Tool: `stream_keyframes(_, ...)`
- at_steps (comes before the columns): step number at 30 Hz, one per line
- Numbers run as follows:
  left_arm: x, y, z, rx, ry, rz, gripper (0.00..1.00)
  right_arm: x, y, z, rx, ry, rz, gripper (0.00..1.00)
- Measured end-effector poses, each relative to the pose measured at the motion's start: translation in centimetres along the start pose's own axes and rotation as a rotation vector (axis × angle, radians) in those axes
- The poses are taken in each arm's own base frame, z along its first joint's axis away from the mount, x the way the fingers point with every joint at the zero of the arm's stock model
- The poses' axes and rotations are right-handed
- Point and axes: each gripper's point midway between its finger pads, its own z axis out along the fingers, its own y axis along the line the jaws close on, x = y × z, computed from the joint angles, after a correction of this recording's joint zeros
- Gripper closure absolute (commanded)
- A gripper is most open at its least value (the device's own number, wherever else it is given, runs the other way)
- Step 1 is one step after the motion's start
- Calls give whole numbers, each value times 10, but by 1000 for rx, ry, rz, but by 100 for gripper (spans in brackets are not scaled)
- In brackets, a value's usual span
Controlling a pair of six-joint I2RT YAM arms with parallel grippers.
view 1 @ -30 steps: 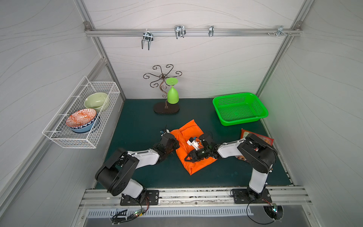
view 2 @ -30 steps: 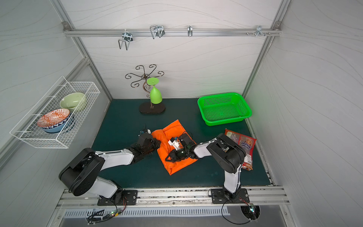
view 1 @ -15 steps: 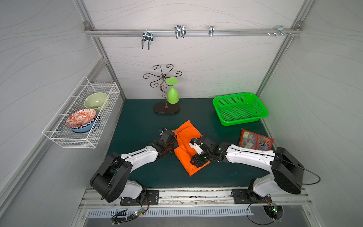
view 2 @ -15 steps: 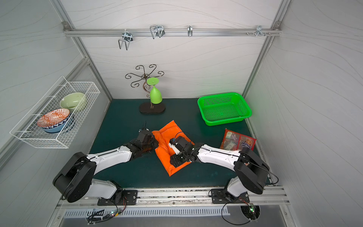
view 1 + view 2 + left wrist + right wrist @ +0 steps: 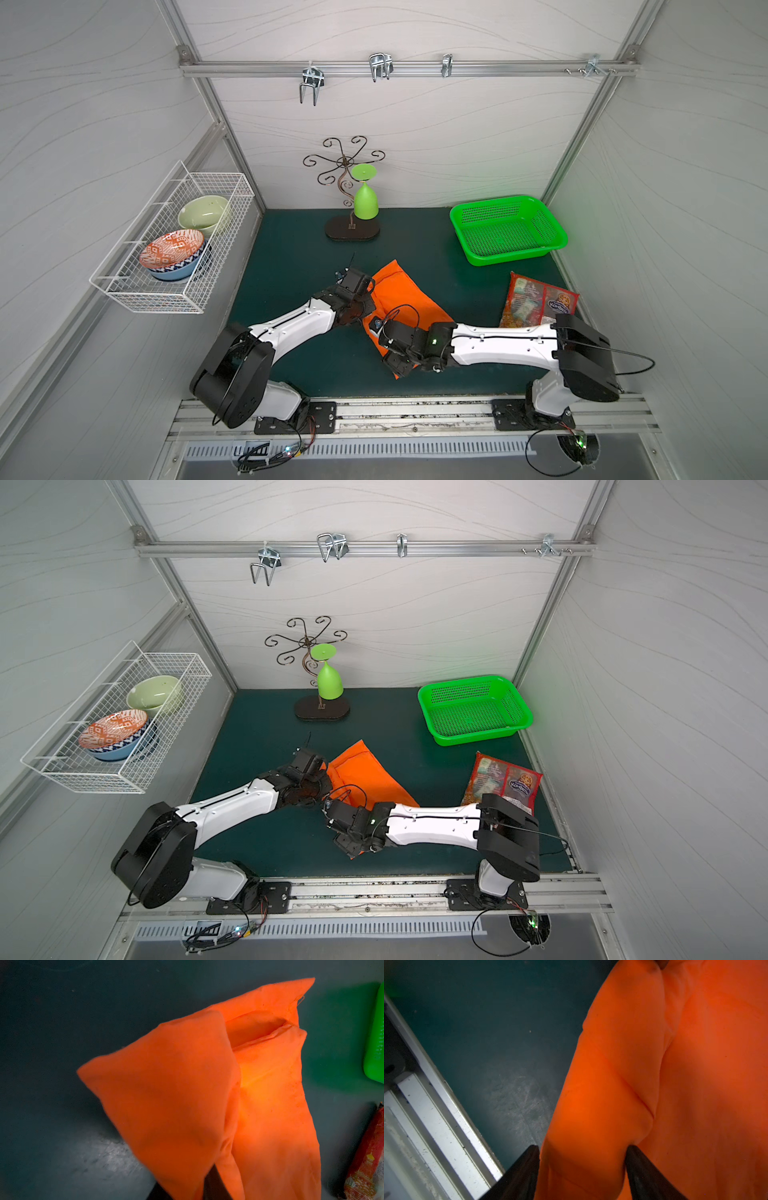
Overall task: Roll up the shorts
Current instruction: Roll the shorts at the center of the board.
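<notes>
Two grippers meet at the orange shorts (image 5: pixel 405 291), which lie on a dark green mat (image 5: pixel 291 257). The left gripper (image 5: pixel 365 298) sits at one side edge of the cloth, closed on a fold. In its wrist view the shorts (image 5: pixel 176 1095) stand up from the mat like a tent toward the gripper, and the cloth mostly hides it. The right gripper (image 5: pixel 388 347) is over the near end of the shorts, its jaws wide apart. In its wrist view a rounded fold of cloth (image 5: pixel 591 1105) lies between its two dark fingers (image 5: pixel 525 1167).
</notes>
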Motion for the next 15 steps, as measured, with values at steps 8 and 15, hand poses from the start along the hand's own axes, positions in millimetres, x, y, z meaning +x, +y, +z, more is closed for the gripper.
stream_keyframes(8,3,3,0,-20,22,-14,100,-7,7,19,56,18,-34,27)
stream_keyframes(15,4,4,1,-29,29,-25,100,-10,9,21,96,21,-65,1)
